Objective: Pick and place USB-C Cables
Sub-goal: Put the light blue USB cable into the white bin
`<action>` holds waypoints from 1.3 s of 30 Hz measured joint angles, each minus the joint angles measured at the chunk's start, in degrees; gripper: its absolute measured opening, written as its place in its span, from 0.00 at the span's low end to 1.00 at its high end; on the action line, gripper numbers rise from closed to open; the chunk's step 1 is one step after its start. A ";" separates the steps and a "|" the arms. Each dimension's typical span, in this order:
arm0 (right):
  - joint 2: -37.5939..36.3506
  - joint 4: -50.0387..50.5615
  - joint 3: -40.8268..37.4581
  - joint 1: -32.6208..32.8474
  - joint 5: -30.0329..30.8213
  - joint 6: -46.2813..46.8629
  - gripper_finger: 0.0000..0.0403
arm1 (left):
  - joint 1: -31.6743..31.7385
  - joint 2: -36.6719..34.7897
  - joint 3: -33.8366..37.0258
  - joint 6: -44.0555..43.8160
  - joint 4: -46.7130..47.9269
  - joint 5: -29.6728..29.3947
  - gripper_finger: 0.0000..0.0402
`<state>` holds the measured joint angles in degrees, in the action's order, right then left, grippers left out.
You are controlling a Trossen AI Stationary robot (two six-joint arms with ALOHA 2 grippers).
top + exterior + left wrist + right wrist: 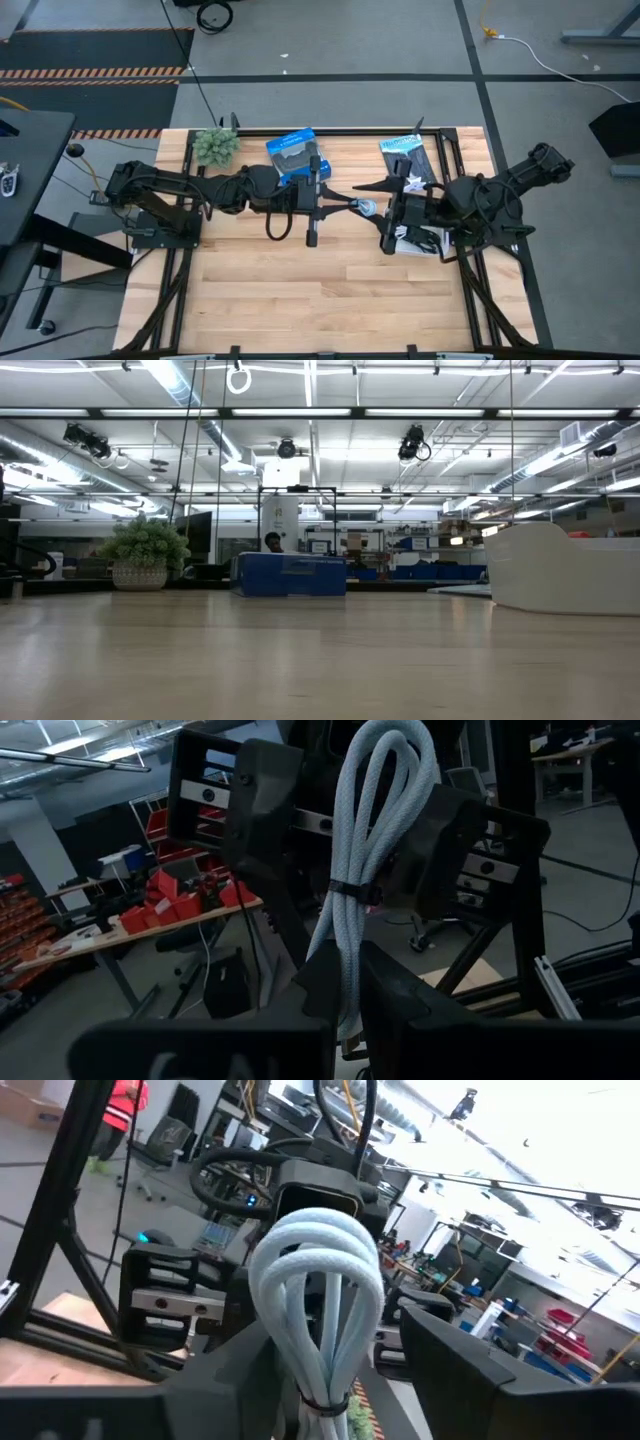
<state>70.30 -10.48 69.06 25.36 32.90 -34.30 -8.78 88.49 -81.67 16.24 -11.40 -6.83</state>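
High view: two dark arms meet above the middle of the wooden bench, the left arm reaching in from the left edge of the frame, the right arm from the right edge. Between them, just right of centre, hangs the pale blue-grey USB-C cable, a folded bundle bound by a dark tie. The left end effector and the right end effector face each other at this bundle. In the left wrist view the cable stands upright, its lower end pinched between the left end effector fingers, its upper loops between the opposing dark fingers. In the right wrist view the looped end rises from the right end effector, which is closing on the cable near the tie. A blue box and a small potted plant sit at the upper centre-left of the bench; a black packet lies upper right
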 joint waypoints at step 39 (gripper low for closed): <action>-0.07 39.08 -0.04 -1.39 0.45 34.90 0.09 | 0.63 0.02 0.04 -7.89 41.69 -11.62 0.46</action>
<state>70.24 28.60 69.01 23.97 33.35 0.60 -8.14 88.51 -81.62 8.35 30.30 -18.45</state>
